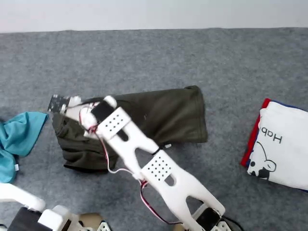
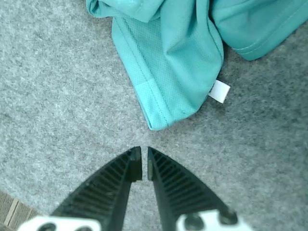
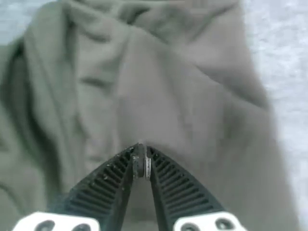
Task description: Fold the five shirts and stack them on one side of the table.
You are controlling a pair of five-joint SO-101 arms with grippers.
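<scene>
High view: at the left edge of the grey felt table (image 1: 168,57) a teal shirt (image 1: 19,132) was seen lying crumpled and unfolded. From the left wrist view, the left gripper (image 2: 142,163) was shown over bare felt just beside the hem of that teal shirt, where a small white label (image 2: 219,91) was seen sticking out at the cloth's edge; its jaws were brought almost together, with only a thin slit between the tips and nothing held. Toward the middle of the table an olive shirt (image 1: 168,115) was spread out, bunched at its left end and flatter at its right. The right arm (image 1: 144,159) was stretched across it from the near edge, its wrist placed over the bunched left end. In the right wrist view the right gripper (image 3: 141,161) was closed, its tips pinched on a ridge of the olive cloth, with creases drawn toward them. At the right edge, well apart from the olive shirt, a folded white shirt (image 1: 284,149) with a printed front was stacked on folded red (image 1: 251,139) and blue (image 1: 288,105) cloth.
</scene>
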